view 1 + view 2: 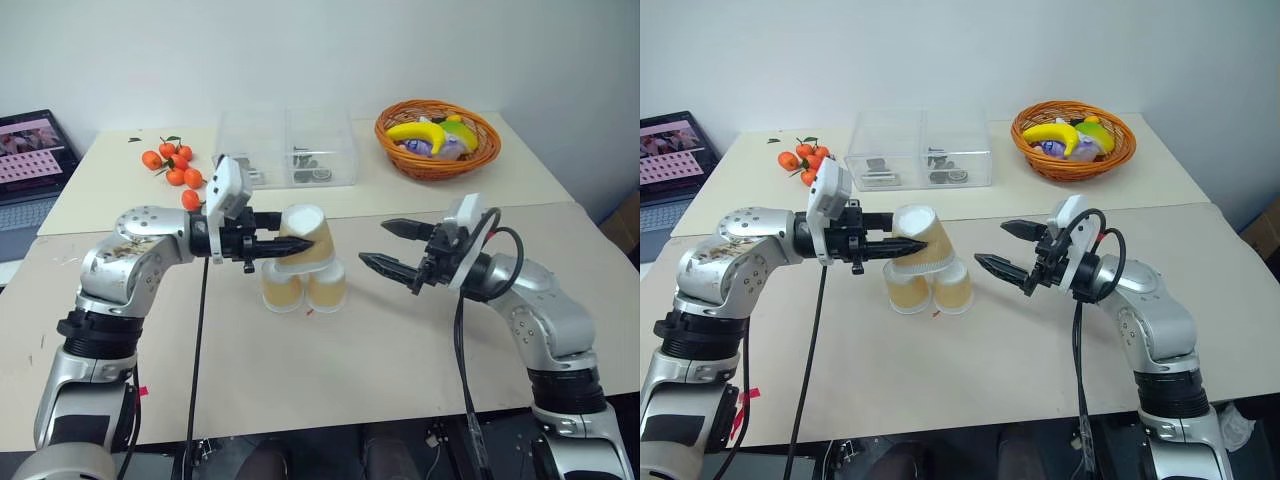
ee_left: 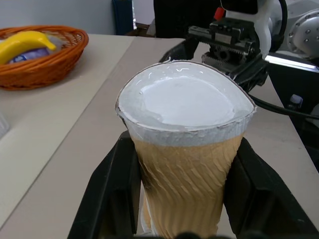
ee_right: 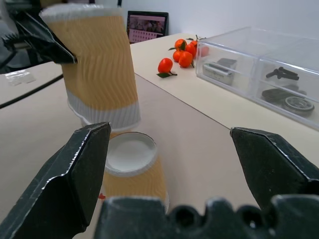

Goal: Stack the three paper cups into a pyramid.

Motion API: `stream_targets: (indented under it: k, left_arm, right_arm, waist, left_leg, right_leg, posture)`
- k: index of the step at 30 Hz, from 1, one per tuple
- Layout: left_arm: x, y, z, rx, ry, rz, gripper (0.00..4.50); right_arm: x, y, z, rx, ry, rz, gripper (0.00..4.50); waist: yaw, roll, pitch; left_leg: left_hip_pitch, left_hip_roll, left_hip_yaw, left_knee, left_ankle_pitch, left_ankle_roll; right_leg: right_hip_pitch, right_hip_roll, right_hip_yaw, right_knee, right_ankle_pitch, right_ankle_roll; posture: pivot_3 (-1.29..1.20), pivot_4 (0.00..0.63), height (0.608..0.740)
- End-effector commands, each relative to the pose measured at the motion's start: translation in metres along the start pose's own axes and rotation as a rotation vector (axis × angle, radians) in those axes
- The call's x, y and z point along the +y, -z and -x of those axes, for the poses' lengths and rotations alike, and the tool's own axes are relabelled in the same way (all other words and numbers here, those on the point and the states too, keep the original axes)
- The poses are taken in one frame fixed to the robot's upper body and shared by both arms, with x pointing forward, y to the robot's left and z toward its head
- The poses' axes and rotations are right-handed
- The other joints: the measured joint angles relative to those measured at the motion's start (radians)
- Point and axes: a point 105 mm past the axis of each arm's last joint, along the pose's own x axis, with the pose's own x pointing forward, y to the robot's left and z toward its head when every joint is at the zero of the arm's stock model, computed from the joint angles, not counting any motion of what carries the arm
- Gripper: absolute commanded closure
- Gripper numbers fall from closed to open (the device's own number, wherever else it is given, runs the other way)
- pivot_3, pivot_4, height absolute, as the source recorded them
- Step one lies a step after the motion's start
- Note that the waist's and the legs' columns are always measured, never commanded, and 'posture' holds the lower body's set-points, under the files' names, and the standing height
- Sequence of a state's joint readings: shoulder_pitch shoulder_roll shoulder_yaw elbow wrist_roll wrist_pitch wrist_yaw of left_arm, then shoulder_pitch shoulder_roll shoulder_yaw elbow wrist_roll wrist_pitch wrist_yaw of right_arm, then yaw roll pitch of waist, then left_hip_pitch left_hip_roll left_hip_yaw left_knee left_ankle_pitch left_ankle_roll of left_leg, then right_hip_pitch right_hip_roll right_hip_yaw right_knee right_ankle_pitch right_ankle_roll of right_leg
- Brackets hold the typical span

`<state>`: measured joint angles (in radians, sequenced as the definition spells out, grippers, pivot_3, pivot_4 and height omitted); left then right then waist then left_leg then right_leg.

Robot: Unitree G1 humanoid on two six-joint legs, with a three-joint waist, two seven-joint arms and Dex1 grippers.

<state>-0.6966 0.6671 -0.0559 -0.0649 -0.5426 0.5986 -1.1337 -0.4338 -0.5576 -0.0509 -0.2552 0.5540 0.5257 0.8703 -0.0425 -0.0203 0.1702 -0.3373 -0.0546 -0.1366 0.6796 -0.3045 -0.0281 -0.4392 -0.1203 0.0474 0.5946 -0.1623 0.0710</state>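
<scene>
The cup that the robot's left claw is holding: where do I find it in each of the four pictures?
Left eye view: the held cup, centre, tilted above two standing cups.
Right eye view: centre-left, above the same pair.
Left wrist view: fills the middle, between black fingers.
Right wrist view: upper left.
Shared landmark: the orange basket, in all but the right wrist view.

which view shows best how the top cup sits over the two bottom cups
The right wrist view: the tan paper cup in the left gripper hangs tilted just above one bottom cup. Both eye views show it overlapping the pair from above; the left wrist view hides them.
</scene>
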Motion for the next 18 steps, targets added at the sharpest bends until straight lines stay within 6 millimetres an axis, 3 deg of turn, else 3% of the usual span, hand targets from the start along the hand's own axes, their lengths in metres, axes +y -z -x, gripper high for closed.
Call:
stream_targets:
  k: [1,6,18]
  left_arm:
    - [0.000,-0.011,0.004,-0.018,-0.003,-0.045,2.60]
    - [0.000,-0.012,0.004,-0.031,-0.005,-0.038,2.60]
    - [0.006,-0.008,0.008,-0.019,-0.036,-0.041,2.60]
  right_arm:
    - [0.006,-0.011,0.008,-0.006,-0.043,0.015,0.00]
    - [0.009,0.006,0.022,0.106,-0.085,0.047,0.00]
    - [0.005,0.006,0.017,0.084,-0.065,0.040,0.00]
  waist:
    - [0.000,0.000,0.000]
    - [0.001,0.000,0.000]
    - [0.000,0.000,0.000]
  left_leg:
    - [0.000,0.000,0.000,0.000,0.000,0.000]
    - [0.000,0.000,0.000,0.000,0.000,0.000]
    - [0.000,0.000,0.000,0.000,0.000,0.000]
  right_leg:
    - [0.000,0.000,0.000,0.000,0.000,0.000]
    - [0.000,0.000,0.000,0.000,0.000,0.000]
    - [0.000,0.000,0.000,0.000,0.000,0.000]
  posture:
    - [0.00,0.150,0.728]
    - [0.00,0.150,0.728]
    - [0.00,0.150,0.728]
